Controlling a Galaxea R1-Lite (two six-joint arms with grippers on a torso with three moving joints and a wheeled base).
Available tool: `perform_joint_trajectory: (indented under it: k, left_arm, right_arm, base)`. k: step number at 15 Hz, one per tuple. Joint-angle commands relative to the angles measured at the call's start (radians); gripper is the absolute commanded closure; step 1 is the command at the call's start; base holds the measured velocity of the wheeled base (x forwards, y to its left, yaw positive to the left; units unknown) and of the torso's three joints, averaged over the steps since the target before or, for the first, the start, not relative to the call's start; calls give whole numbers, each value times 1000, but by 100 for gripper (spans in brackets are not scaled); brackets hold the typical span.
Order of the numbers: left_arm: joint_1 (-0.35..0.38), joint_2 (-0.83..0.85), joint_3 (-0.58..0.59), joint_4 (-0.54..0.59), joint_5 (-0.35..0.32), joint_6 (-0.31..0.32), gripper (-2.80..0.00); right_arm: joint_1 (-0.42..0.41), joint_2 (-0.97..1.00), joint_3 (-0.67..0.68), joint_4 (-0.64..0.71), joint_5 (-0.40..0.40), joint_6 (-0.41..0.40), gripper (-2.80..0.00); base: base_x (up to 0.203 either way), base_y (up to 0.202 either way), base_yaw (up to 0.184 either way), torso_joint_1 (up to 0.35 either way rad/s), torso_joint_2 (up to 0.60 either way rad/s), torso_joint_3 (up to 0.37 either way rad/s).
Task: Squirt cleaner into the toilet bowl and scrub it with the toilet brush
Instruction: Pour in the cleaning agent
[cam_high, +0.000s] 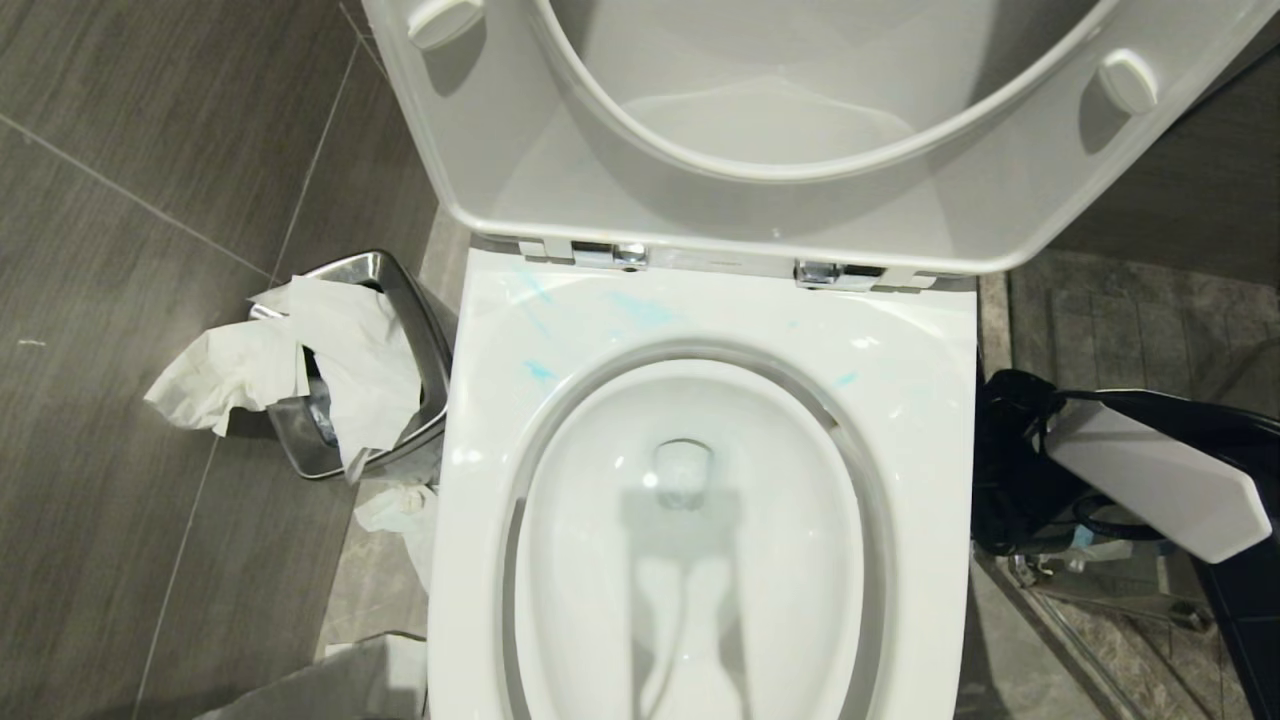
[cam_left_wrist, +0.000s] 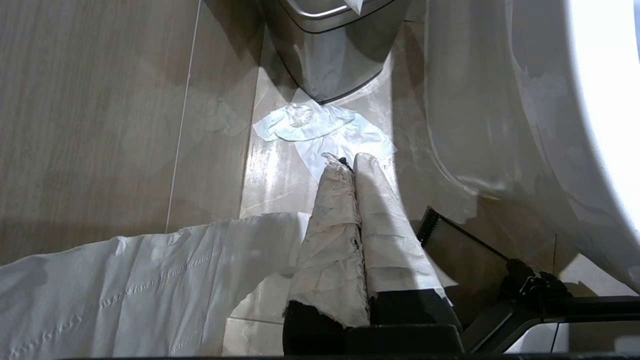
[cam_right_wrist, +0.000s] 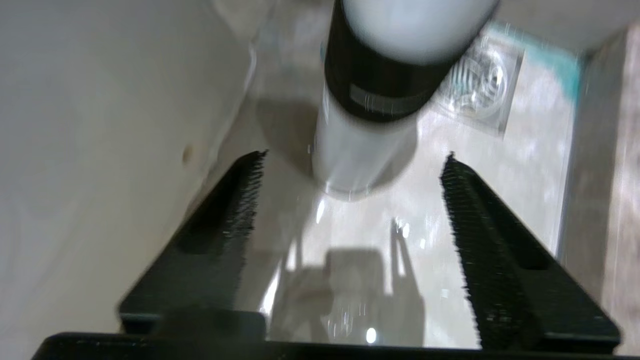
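The right hand (cam_right_wrist: 350, 200) is standing wide, holding nothing, near a white, black-banded cylinder (cam_right_wrist: 367, 100) on the floor right of the glossy white ceramic toilet bowl (cam_high: 700, 330), whose rim is showing turquoise cleaner streaks (cam_high: 540, 372). The paper-wrapped left hand (cam_left_wrist: 347, 165) is sitting pinched together by the steel bin (cam_left_wrist: 330, 60).

This is a bathroom, a small toilet room. A white ceramic toilet bowl (cam_high: 700, 520) fills the head view, its hinged seat and lid (cam_high: 800, 120) raised, with turquoise streaks of cleaner (cam_high: 640, 310) on the broad rim. Beside it stands a small steel waste bin (cam_high: 400, 300) overflowing with crumpled tissue (cam_high: 290, 360). The floor is large grey-brown tile (cam_high: 130, 200), and a metal floor drain (cam_right_wrist: 477, 82) sits in the wet stone surface near the bowl's base.
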Motion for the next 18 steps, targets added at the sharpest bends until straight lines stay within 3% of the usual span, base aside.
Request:
perform_joint_trajectory:
  k: [1, 14, 18]
  left_arm:
    - [0, 1, 0, 0, 0, -1, 0]
    - [0, 1, 0, 0, 0, 0, 0]
    - [0, 1, 0, 0, 0, 0, 0]
  right_arm:
    - [-1, 38, -66, -9, 1, -3, -280]
    - [-19, 206, -485, -9, 4, -39, -280]
    - [-19, 252, -561, -9, 11, -36, -280]
  base:
    - [0, 0, 0, 0, 0, 0]
    - [0, 0, 0, 0, 0, 0]
    - [0, 0, 0, 0, 0, 0]
